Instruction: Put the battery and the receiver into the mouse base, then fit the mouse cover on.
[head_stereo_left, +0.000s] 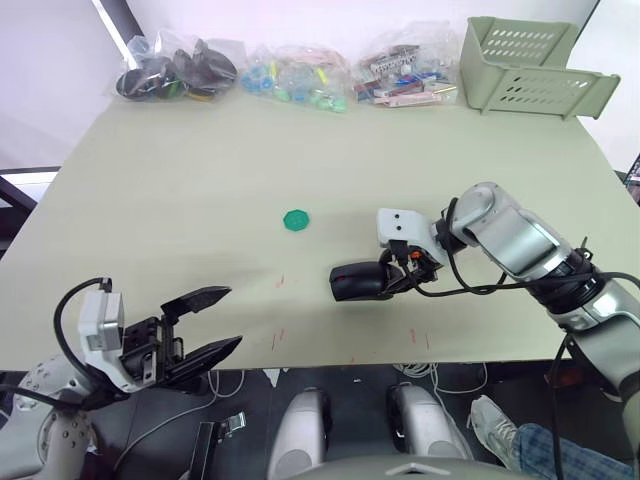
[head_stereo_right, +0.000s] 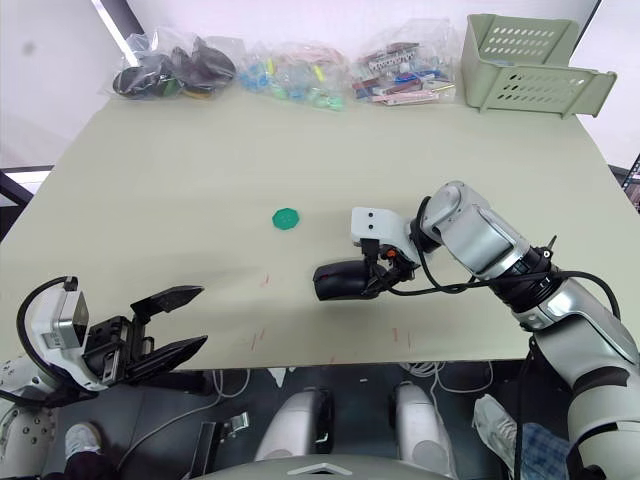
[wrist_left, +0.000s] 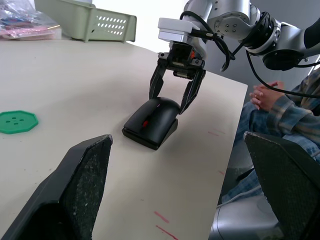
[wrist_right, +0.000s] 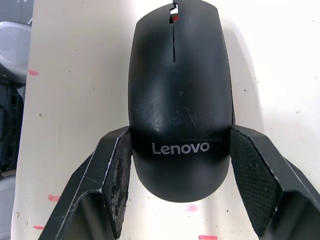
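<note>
Pale green flat-topped bench (head_stereo_left: 200, 190): carries all items; red marks near its front edge.

Right gripper (wrist_left: 172, 98): black fingers closed on the rear of the mouse. In the right wrist view both pads press on the shell. Risk: an uneven grip could slide or twist the mouse on the smooth bench.

Left gripper (head_stereo_left: 205, 325): open, empty, hovering at the front edge, well apart from the mouse.

Glossy black domed mouse cover (wrist_right: 177, 95): seated on the flat black oval mouse base (wrist_left: 145, 141). Risk: cover may be only loosely seated; lifting by it could pull it off.

Small flat green disc (head_stereo_left: 296, 220): near, untouched.
</note>
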